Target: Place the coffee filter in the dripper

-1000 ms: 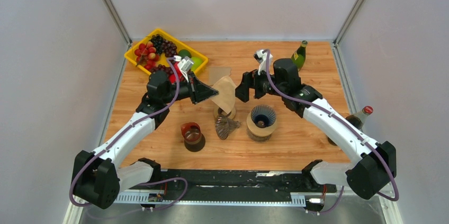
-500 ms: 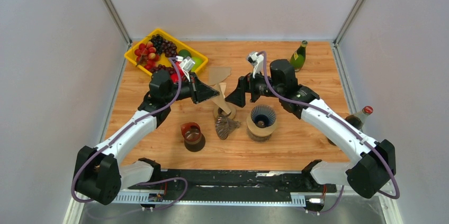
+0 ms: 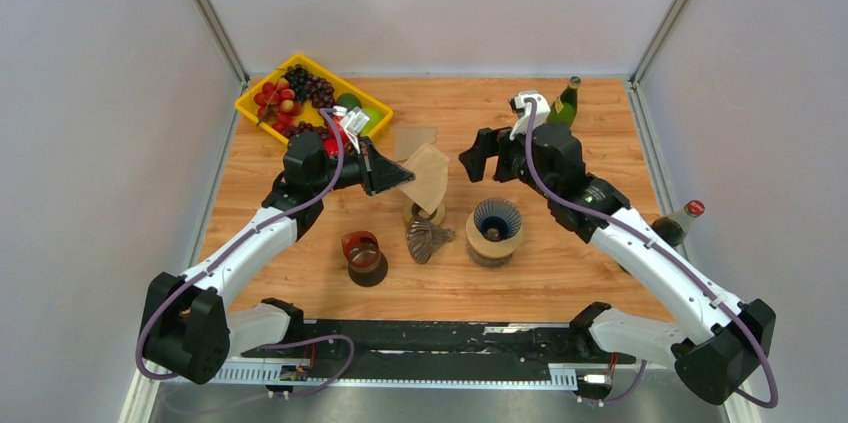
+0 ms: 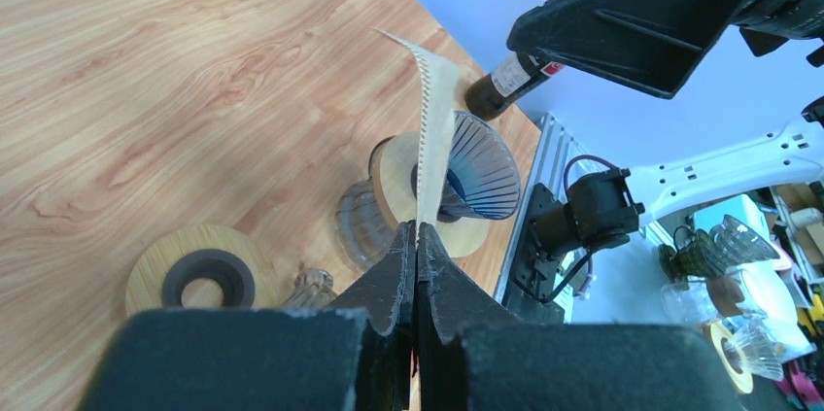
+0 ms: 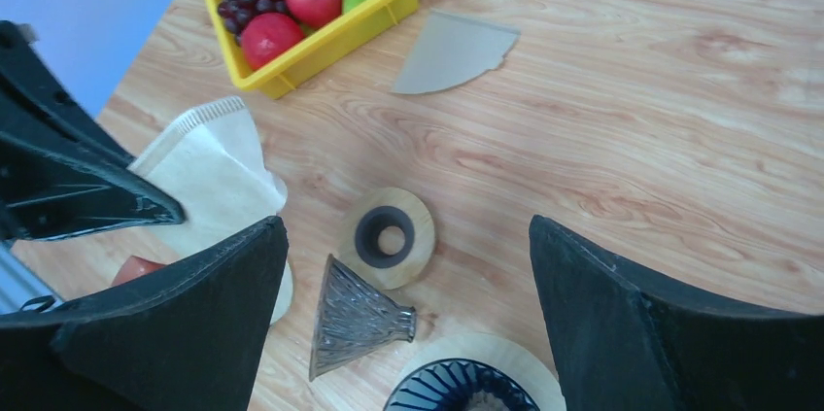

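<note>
So, the job is partly done: the left gripper (image 3: 403, 178) is pinched tight on one edge of the coffee filter (image 3: 428, 175) and holds it in the air above the table, the paper standing on edge in the left wrist view with its serrated seam running away from the fingertips. The dripper (image 3: 495, 223) (the dark blue ribbed cone on a wooden collar) sits at about 4 o'clock from the filter in the overhead view, near it but with nothing inside. The right gripper (image 3: 478, 153) hangs at roughly 2 o'clock from the filter, jaws spread wide and gripping nothing. A spare filter (image 5: 452, 50) lies flat on the wood at 12 o'clock from the held one, and a glass cone (image 5: 355, 319) lies on its side beside a wooden ring (image 5: 389, 236). By my reading the pick-up is finished. What remains is carrying the paper over the cone, probably opening it out since it looks folded flat, then seating it and letting go.
</note>
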